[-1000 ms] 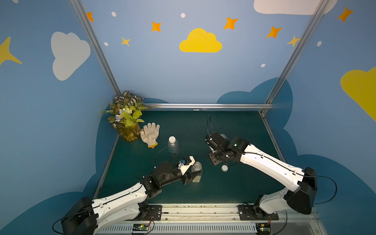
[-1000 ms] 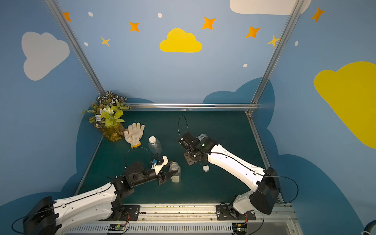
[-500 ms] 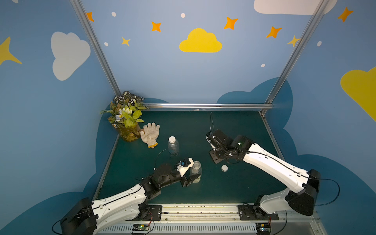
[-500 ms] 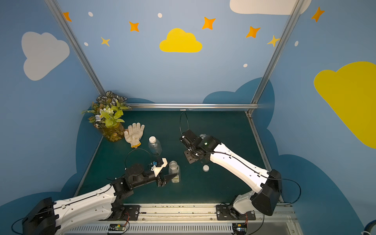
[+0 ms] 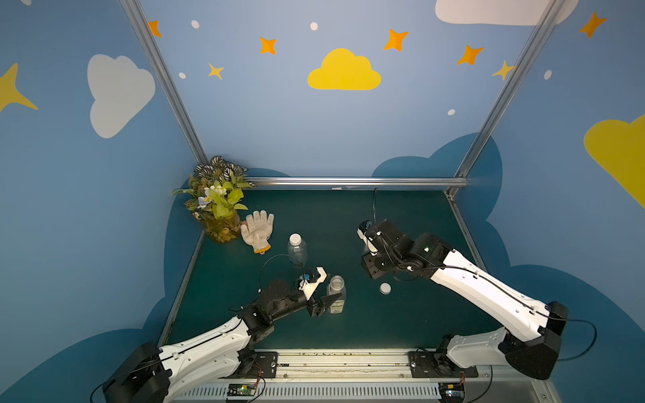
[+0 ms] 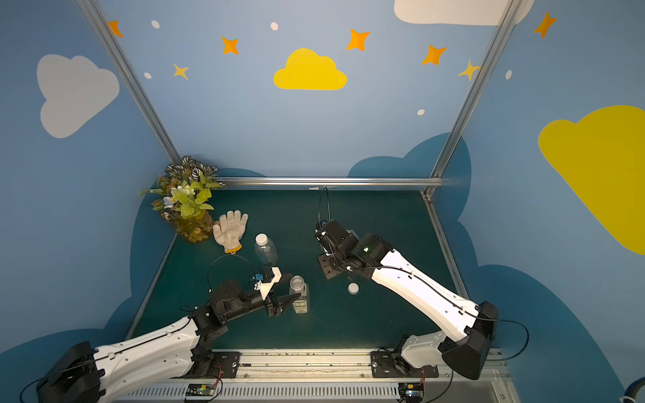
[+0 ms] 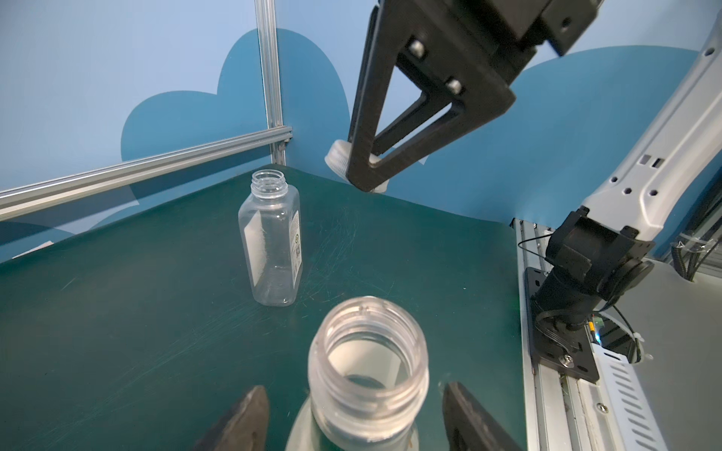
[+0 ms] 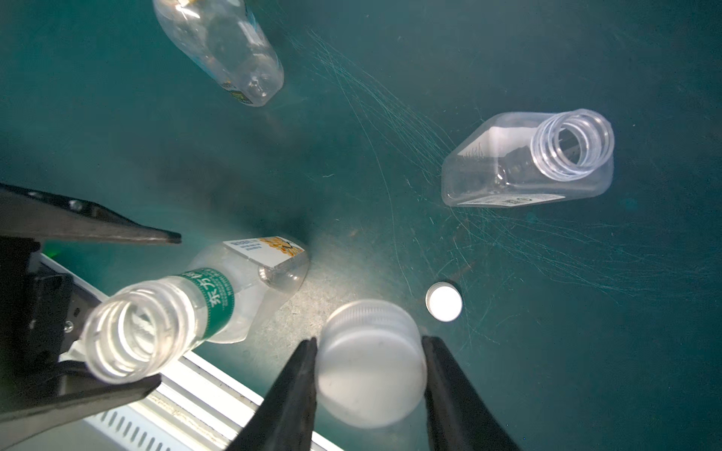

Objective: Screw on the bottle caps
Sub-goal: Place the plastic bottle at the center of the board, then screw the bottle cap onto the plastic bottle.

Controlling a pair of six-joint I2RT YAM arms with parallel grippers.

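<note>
Roughly a third done: one bottle capped, two open.
The right gripper (image 8: 369, 343) pinches a ribbed white cap (image 8: 371, 375); the left gripper (image 7: 355, 390) stands spread either side of the slim labelled bottle (image 7: 367, 351), clear of its threaded neck. Beyond, a loose cap (image 5: 385, 288) lies on the green mat (image 5: 401, 216), the flat-sided bottle (image 7: 273, 242) gapes, and the round bottle (image 5: 297, 247) wears its cap.

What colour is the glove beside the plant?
The glove is off-white with a yellow-orange cuff edge, clearest in both top views.
</note>
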